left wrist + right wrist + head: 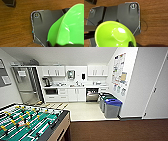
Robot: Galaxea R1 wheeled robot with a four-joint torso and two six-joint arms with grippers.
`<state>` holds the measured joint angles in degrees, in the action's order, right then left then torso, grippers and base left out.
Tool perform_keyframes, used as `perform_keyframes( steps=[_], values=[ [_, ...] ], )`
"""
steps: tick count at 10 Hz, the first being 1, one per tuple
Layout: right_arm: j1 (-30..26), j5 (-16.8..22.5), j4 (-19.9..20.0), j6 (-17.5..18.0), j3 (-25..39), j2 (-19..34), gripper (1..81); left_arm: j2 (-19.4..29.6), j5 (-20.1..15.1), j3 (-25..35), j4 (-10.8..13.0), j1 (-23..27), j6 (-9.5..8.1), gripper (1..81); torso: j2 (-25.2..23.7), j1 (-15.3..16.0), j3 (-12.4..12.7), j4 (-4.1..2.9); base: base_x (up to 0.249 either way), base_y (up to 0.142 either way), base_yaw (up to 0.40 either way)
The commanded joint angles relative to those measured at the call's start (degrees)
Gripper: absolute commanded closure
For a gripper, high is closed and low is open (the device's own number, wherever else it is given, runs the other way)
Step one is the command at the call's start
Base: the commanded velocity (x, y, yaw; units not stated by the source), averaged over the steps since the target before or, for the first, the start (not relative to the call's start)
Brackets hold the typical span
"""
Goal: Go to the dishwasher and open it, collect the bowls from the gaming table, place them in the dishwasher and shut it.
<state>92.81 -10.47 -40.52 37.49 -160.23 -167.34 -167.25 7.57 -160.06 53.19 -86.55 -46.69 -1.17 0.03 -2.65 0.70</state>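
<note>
Kitchenette ahead: the dishwasher [92, 95] stands open under the counter, its dark interior showing, contents indistinct. 2 lidded bins [111, 107] stand beside it, a foosball table [30, 123] nearer the camera. Each wrist view shows a green bowl [70, 27], [115, 35] above a brown wood-grain surface, apparently empty; grip state cannot be told.

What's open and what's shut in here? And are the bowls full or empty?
Dishwasher: looks open, dark inside showing.
Upper cabinets: doors shut.
Blue-lidded bin: lid down.
Lime bowl: empty, up above the brown floor.
Green bowl: tilted, up above the floor; cannot tell if empty.
</note>
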Motion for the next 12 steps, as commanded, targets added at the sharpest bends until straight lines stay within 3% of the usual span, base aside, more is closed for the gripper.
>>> perform_keyframes(
  steps=[1,12],
  values=[
    [-2.0,2.5,-0.3,0.0,-0.5,0.9,81.1,1.0,-1.9,-0.4,0.4,2.6,0.02,81.1,0.0,0.0,0.0,0.0,0.165,0.0,0.0],
    [-2.1,2.5,-0.3,0.0,-0.5,0.9,81.1,0.9,-2.0,-0.4,0.4,2.6,0.02,81.1,0.0,0.0,0.0,0.0,0.165,-0.045,0.0]
  ],
)
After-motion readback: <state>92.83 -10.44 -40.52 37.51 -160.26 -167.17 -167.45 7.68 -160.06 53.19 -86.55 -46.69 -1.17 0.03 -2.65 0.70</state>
